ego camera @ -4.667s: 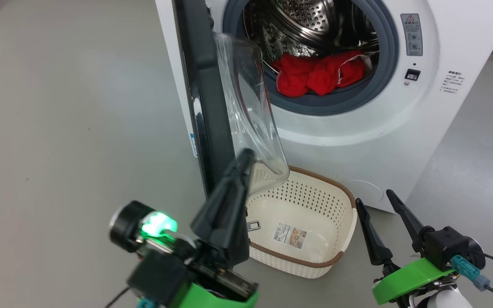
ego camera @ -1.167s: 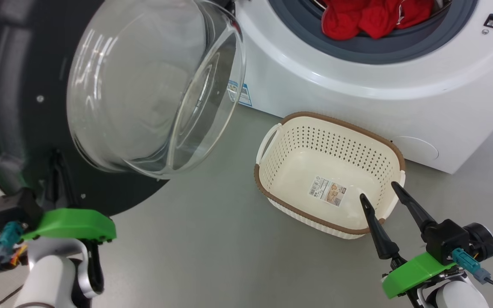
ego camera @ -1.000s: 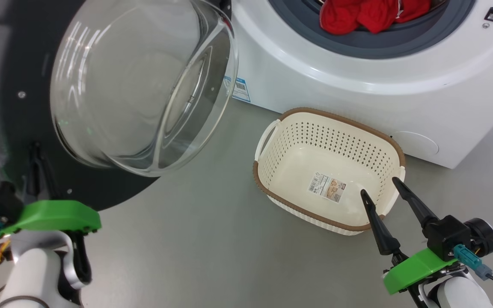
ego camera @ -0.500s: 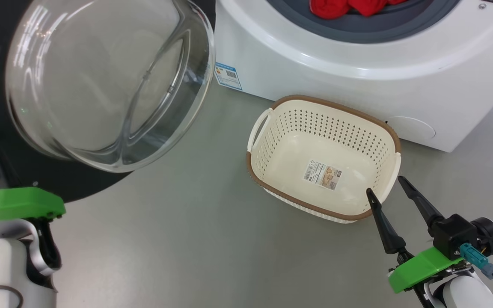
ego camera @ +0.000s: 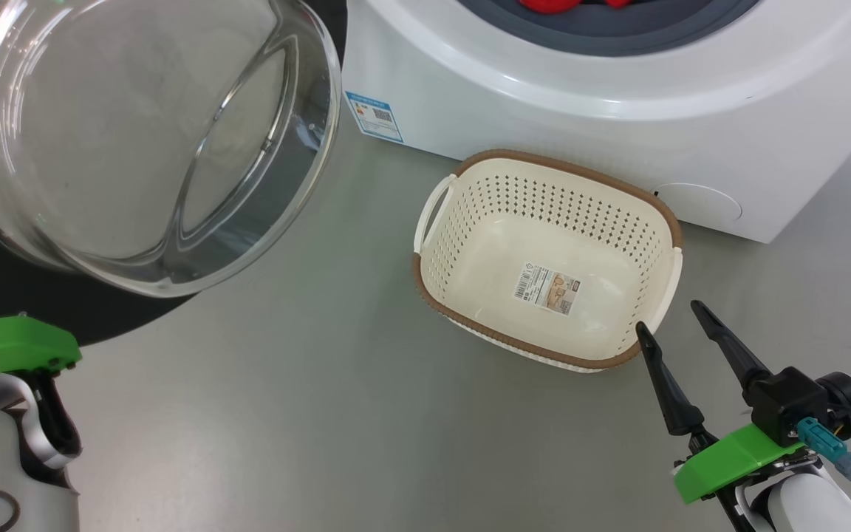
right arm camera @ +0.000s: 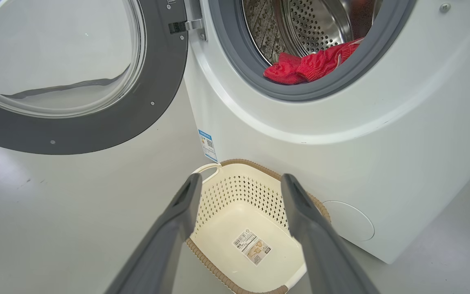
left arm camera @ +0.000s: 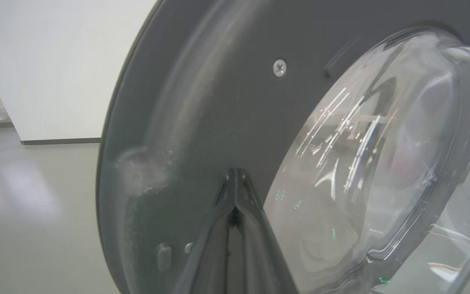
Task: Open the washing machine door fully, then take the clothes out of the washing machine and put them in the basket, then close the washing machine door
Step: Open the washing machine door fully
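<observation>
Washing machine door [ego camera: 137, 148]: swung wide open, 10 o'clock in the head view, glass bowl bulging toward the camera. Washing machine [ego camera: 544, 89]: 12 to 1 o'clock. Clothes [right arm camera: 308, 65]: red bundle lying at the drum's front lip, against the grey rubber ring [right arm camera: 235, 53]. Basket [ego camera: 544, 214]: on the floor [ego camera: 285, 406] just before the machine, only a sticker [ego camera: 547, 288] inside. Left gripper [left arm camera: 235, 183]: fingers pressed together, tips at the door's dark inner rim, contact unclear. Right gripper [ego camera: 668, 318]: fingers spread, holding nothing, at the basket's 5 o'clock corner
</observation>
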You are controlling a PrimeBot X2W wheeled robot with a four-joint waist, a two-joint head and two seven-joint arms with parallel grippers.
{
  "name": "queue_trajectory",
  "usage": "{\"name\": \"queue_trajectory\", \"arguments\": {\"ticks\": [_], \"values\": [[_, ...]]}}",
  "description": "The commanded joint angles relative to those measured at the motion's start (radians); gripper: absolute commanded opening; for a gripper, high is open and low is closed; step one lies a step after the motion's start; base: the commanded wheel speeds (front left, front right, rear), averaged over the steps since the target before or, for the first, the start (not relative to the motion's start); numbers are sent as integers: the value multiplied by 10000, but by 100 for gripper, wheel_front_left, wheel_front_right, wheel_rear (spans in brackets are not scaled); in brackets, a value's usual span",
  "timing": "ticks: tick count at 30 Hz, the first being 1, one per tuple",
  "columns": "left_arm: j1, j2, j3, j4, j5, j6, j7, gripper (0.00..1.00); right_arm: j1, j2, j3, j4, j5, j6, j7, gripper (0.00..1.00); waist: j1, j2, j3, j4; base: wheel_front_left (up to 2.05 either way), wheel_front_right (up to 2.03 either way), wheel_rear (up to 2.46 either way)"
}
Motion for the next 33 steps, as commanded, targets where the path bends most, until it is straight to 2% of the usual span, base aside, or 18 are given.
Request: {"name": "queue_trajectory", "arguments": {"ticks": [1,10,11,12,13,14,15,16,21,27,29,33], "values": [[-103,480,471,-152,141,-9,-49,0,-292,-32,180,-230,105,46,-57,100,0,0,-11,-8,0,0,0],[14,287,608,-114,534,-256,-49,0,-280,82,242,-63,185,46,-58,100,0,0,-240,29,0,0,0],[44,279,586,-124,583,-316,-49,8,-293,109,271,-28,201,46,-59,100,0,0,-292,17,0,0,0],[79,271,554,-138,628,-389,-49,31,-305,139,300,6,222,46,-59,100,0,0,-351,0,0,0,0],[121,278,501,-145,703,-445,-49,31,-314,170,321,39,245,46,-60,100,0,0,-411,-17,0,0,0],[155,276,447,-191,781,-486,-49,50,-321,200,336,76,265,46,-60,100,0,0,-480,-35,0,0,0],[198,274,393,-266,868,-510,-49,95,-327,230,348,112,290,46,-61,100,0,0,-551,-58,0,0,0],[247,271,328,-340,945,-549,-49,100,-330,259,360,142,314,46,-61,100,0,0,-624,-83,0,0,0],[525,167,30,-891,1128,-731,-49,100,-303,425,319,197,410,46,-63,100,0,0,-1000,-245,0,0,0],[865,-19,-201,-2296,989,-978,-16,100,-281,637,150,145,503,46,-63,100,0,0,-1368,-590,0,0,0],[999,-77,-342,-2791,876,-1175,66,100,-287,699,79,117,525,46,-63,100,0,0,-1483,-744,0,0,0],[1166,-111,-879,-3601,625,-1930,180,100,-326,834,-146,37,658,46,-64,100,0,0,-1681,-1115,0,0,0]]}}
